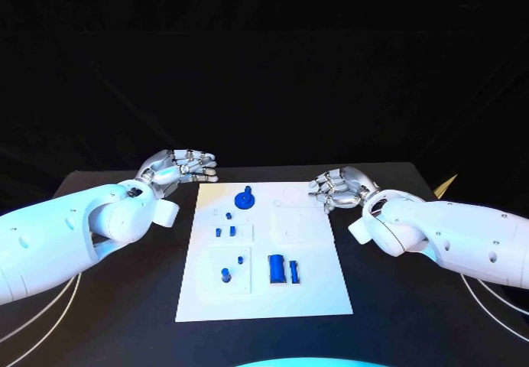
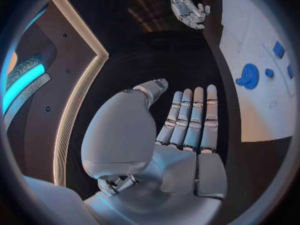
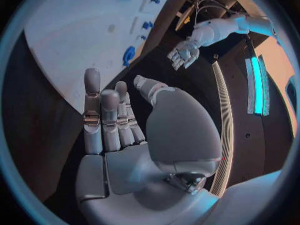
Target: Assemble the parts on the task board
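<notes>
Looking at the head view: task board [image 1: 264, 298] lies mid-table [image 1: 110, 321], long side running near to far. Left hand [image 1: 182, 165] sits off the board's far-left corner, fingers loosely curled, holding nothing. Right hand [image 1: 339, 188] hangs at the board's far-right edge, fingers also part-curled, nothing in them; it does not touch the board. Blue parts on the board: round disc part [image 1: 245, 200] at the far end, small pegs [image 1: 226, 228] mid-left, two pegs [image 1: 227, 273] in the near-left block, rectangular part [image 1: 278, 267] with a thin bar [image 1: 294, 270] just beside it, near-centre.

Left wrist view: left hand [image 2: 181, 135] open, fingers straight and side by side, thumb apart, palm empty, over bare table beside the board [image 2: 250, 110]. Disc part [image 2: 249, 76] is on the board. Right hand [image 2: 187, 7] shows further off.

Right wrist view: right hand [image 3: 125, 130] open, fingers extended, empty, just short of the board [image 3: 75, 30] edge. Disc part [image 3: 129, 55] is near that edge; left hand [image 3: 182, 55] beyond.
</notes>
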Robot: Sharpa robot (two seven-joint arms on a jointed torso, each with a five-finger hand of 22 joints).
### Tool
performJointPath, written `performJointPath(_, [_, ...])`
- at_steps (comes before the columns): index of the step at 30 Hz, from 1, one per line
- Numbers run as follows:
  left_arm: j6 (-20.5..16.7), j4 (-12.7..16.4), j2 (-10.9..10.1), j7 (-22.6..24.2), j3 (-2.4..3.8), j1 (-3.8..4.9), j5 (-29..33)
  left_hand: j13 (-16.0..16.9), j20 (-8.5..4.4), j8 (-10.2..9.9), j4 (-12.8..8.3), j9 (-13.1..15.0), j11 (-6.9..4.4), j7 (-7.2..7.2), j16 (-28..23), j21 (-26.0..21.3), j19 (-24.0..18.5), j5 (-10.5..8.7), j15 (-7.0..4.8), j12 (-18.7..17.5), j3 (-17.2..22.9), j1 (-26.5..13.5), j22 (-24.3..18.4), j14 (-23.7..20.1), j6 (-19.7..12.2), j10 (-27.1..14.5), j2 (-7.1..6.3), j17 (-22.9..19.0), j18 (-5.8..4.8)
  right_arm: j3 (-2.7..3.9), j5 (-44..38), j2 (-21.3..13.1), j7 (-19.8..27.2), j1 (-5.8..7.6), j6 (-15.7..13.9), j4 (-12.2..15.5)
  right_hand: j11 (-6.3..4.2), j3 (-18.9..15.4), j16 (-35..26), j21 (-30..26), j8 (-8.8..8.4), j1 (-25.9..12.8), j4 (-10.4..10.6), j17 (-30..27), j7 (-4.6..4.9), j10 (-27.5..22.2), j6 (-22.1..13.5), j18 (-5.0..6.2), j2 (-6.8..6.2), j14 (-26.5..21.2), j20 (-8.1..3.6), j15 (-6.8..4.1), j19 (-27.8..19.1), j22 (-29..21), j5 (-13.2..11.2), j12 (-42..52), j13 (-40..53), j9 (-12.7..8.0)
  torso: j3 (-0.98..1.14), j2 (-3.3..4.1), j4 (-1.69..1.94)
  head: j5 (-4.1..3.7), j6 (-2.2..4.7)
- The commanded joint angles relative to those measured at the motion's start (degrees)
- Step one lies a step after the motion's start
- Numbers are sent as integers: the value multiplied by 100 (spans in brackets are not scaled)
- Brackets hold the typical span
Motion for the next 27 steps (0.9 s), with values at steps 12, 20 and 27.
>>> performJointPath(12, [-674,-621,525,430,2,-135,355,-394,-1521,-2072,-817,-1792,-992,-1151,-3458,-2078,-4366,-1416,-845,-2362,-2768,-2605,-1766,-4290,-4502,-4953,1153,-1506,-973,85,1267,640,953,-12,274,-1272,-523,-3200,-4942,-1462,-1787,-2665,-564,-4543,-950,-5812,-4732,-977,1291,-6513,-657,-113,-6857,-5871,-630,-2387,-4519,-2876,34,-157,1,61,279])
performJointPath(20, [-1431,-106,454,609,30,-287,404,-394,-1521,-2072,-817,-1792,-992,-1151,-3458,-2078,-4366,-1416,-845,-2362,-2768,-7847,-1766,-4290,-4502,-4953,1153,-1506,-973,367,1963,525,1391,-263,-341,-513,-523,-3200,-4942,-1462,-1787,-7461,-564,-4543,-950,-5812,-4732,-977,1291,-6513,-657,-113,-6857,-5871,-630,-2387,-4519,-2876,121,-374,-14,227,631])
performJointPath(27, [-2650,721,341,896,75,-530,482,-394,-1521,-2072,-817,-1792,-992,-1151,-3458,-2078,-4366,-1416,-845,-2362,-2768,-7847,-1766,-4290,-4502,-4953,1153,-1506,-973,738,2881,373,1968,-595,-1151,485,-523,-3200,-4942,-1462,-1787,-7461,-564,-4543,-950,-5812,-4732,-977,1291,-6513,-657,-113,-6857,-5871,-630,-2387,-4519,-2876,163,-479,-21,306,801])
